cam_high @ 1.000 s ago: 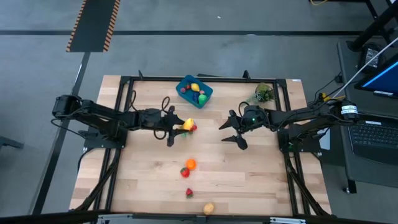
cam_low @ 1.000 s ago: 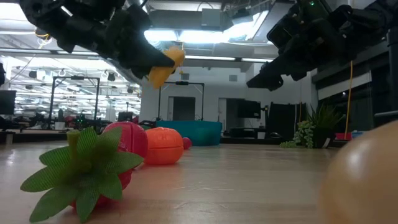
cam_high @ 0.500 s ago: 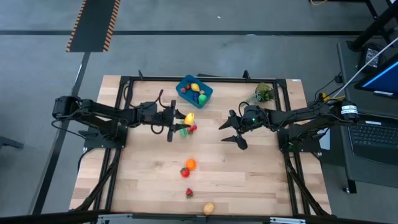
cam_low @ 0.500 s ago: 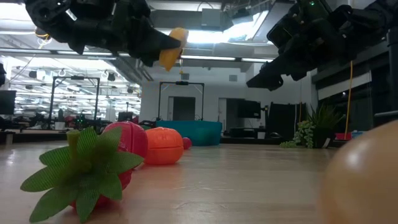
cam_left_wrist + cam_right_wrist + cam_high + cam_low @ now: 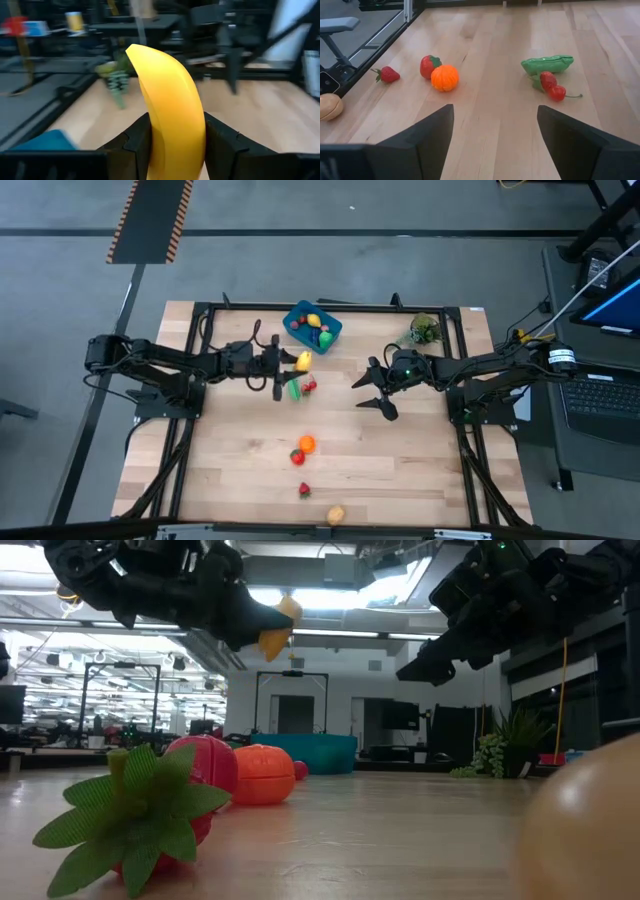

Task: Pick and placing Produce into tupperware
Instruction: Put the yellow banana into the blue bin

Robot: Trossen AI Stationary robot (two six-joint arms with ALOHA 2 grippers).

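We see the left gripper [image 5: 297, 362] clenched on a yellow banana [image 5: 170, 110], held in the air just at seven o'clock of the blue tupperware [image 5: 312, 327]. The right gripper [image 5: 372, 392], fingers spread and empty, hovers at four o'clock of the tupperware, with the green pea pod [image 5: 547, 64] on the table between the two grippers.

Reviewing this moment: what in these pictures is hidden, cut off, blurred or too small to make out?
- Contents of the tupperware: high view, too small to name each piece; low view shows only its wall.
- Lower part of the banana: left wrist view, covered by the left gripper, shut on it.
- Tan piece: low view, blurred and cut off by the picture's edge.
- Red pieces beside the green pod: high view, too small; clearer in the right wrist view.
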